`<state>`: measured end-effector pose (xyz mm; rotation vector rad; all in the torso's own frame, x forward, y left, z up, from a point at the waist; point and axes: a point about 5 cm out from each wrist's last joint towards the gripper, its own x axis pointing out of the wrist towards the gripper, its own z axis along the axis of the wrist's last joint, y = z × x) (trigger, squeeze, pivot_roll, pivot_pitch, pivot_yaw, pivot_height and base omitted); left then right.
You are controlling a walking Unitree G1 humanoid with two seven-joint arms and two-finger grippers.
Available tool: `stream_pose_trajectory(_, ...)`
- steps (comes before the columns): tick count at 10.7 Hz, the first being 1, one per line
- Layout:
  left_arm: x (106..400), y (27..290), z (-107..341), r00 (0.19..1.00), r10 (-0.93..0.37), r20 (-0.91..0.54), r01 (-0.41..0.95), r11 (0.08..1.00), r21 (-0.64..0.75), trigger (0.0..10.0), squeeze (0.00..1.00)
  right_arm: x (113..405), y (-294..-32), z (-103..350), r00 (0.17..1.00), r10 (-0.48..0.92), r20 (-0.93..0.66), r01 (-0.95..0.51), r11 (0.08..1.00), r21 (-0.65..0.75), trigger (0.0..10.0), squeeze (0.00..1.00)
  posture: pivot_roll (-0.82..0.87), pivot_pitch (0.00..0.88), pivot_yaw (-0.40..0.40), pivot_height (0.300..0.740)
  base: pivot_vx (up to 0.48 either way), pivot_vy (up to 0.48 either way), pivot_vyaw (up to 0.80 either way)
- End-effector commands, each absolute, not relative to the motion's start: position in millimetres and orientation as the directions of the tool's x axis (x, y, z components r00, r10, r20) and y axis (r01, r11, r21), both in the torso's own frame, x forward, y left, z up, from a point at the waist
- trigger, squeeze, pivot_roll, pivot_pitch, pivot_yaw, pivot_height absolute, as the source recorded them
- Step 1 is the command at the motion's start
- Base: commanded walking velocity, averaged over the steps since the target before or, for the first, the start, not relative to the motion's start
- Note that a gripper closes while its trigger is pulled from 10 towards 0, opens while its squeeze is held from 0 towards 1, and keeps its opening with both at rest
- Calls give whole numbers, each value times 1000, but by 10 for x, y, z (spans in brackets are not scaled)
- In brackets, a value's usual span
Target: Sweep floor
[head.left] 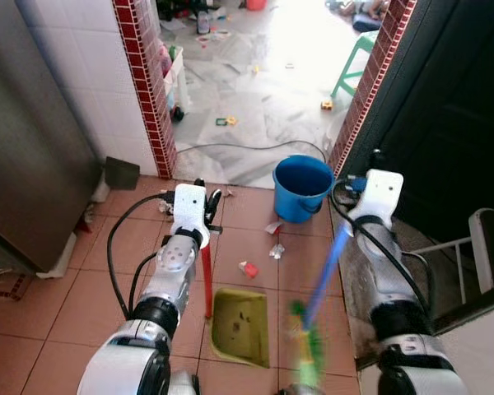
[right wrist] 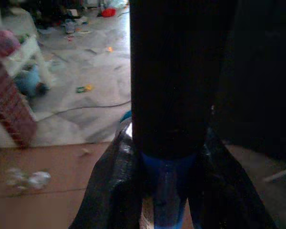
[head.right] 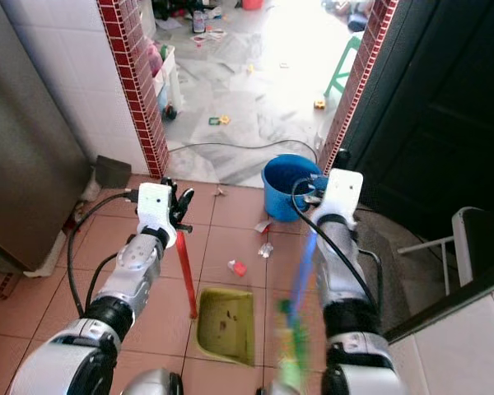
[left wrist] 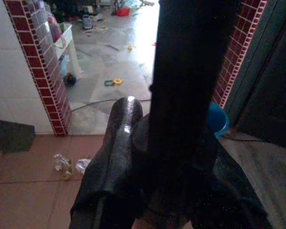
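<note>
The right gripper (head.left: 356, 183) clasped the blue-handled green-bristled broom (head.left: 317, 306); the left gripper (head.left: 207, 203) clamped the red-handled olive dustpan (head.left: 240, 325), whose mouth lay just left of the bristles.

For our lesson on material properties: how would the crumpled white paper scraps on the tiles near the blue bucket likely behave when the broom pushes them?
The crumpled paper scraps look thin and airy, so probably very light and apt to skid or tumble. Lying loose on smooth tiles, they would likely scatter rather than move together toward the dustpan.
</note>
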<state>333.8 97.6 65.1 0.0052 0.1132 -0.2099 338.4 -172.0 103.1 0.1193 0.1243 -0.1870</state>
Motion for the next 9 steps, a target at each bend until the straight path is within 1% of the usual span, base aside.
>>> stream_pose_trajectory(1,3302,911,565,959,-234,-161,233,972,-25,10000,0,3442,-1672,1184,983,-152,-100,171,963,210,10000,0,-79,0,-30,740,0,0,0)
stream_pose_trajectory(2,3310,897,559,957,-233,-173,231,972,-30,10000,0,3472,-1613,1244,986,-126,-105,153,941,301,10000,0,-83,0,-30,740,0,0,0)
stream_pose_trajectory(4,3324,874,562,956,-237,-173,235,971,-32,10000,0,3527,-1530,1371,993,-71,-97,101,929,356,10000,0,-91,0,-28,740,0,0,0)
stream_pose_trajectory(5,3326,869,550,954,-236,-183,234,972,-32,10000,0,3562,-1482,1523,998,-17,-58,38,924,380,10000,0,-91,0,-28,740,0,0,0)
stream_pose_trajectory(6,3334,871,561,957,-230,-174,230,973,-21,10000,0,3582,-1379,1726,995,99,34,-105,954,281,10000,0,-98,0,-24,740,0,0,0)
stream_pose_trajectory(7,3358,888,606,965,-216,-150,219,976,3,10000,0,3574,-1341,1813,986,141,86,-156,968,196,10000,0,-106,0,-20,740,0,0,0)
stream_pose_trajectory(8,3408,865,710,966,-236,-103,236,972,-7,10000,0,3543,-1360,1918,973,158,169,-179,977,119,10000,0,-107,0,-22,740,0,0,0)
stream_pose_trajectory(9,3459,843,824,969,-239,-57,238,971,-26,10000,0,3526,-1426,1961,968,130,213,-147,987,64,10000,0,-104,0,-22,740,0,0,0)
